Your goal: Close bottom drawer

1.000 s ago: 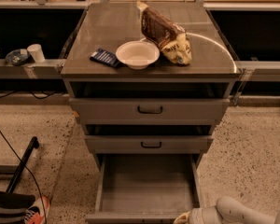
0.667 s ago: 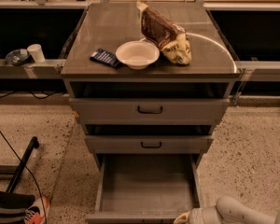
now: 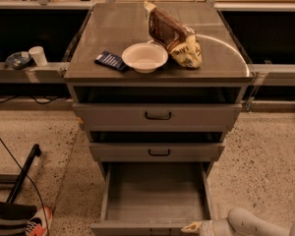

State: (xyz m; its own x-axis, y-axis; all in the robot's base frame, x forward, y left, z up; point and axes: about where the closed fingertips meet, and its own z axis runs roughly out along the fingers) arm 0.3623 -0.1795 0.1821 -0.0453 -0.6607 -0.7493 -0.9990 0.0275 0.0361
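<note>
The bottom drawer of the grey metal cabinet stands pulled far out, its plain grey tray empty. Its low front panel lies at the lower edge of the camera view, and its handle is partly in view. My gripper is at the bottom right, right at the drawer's front panel near its right end, with the pale arm trailing off to the right. The two drawers above, the top one and the middle one, are pushed in.
On the cabinet top sit a white bowl, a brown and yellow snack bag and a dark blue packet. A shelf at the left holds a cup and dishes. A black stand and cable lie on the floor at left.
</note>
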